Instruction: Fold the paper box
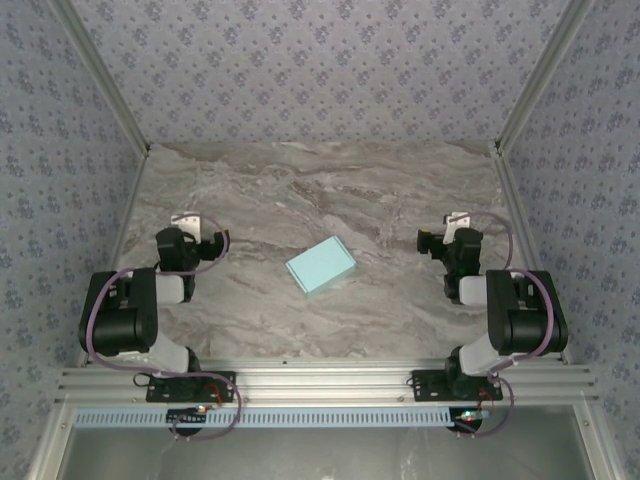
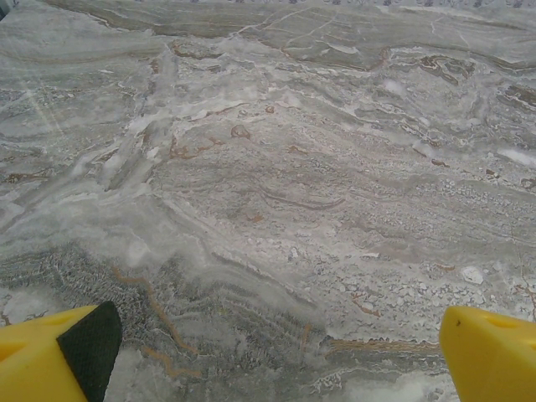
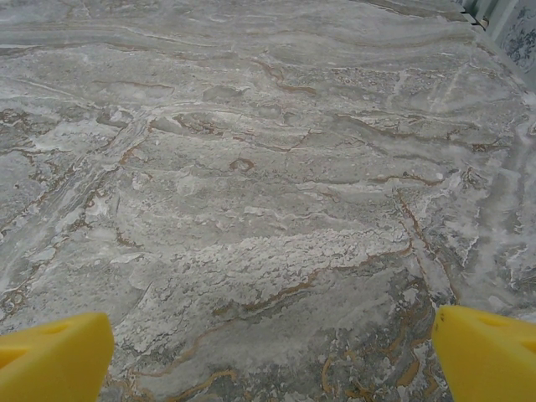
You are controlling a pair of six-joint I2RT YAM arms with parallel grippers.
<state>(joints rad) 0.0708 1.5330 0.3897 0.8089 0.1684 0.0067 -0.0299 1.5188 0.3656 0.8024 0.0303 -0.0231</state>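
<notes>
**A:** Start at the near edge. Where are the arms?

**B:** They sit folded over their bases, one at each side of the table (image 1: 400, 200). Between them, about mid-table, lies the paper box (image 1: 322, 265). It is light cyan, turned at an angle, and well apart from both arms.

**A:** Flat sheet or a finished box?

**B:** From above it reads as a plain rectangle. I cannot tell whether it has any height.

**A:** And the pincers?

**B:** A little farther out, the left gripper (image 1: 196, 232) and the right gripper (image 1: 447, 233) both stand wide and hold nothing. In the left wrist view, the yellow fingers (image 2: 59, 356) frame bare marble.

**A:** How will it handle?

**B:** I judge it to be thin, very light card. It should bend at its creases, dent under a hard pinch and slide on smooth stone. I would pin one side down and take an edge or flap near a crease.

**A:** And beyond that?

**B:** Bare marble up to the patterned wall (image 1: 320, 70).
</notes>
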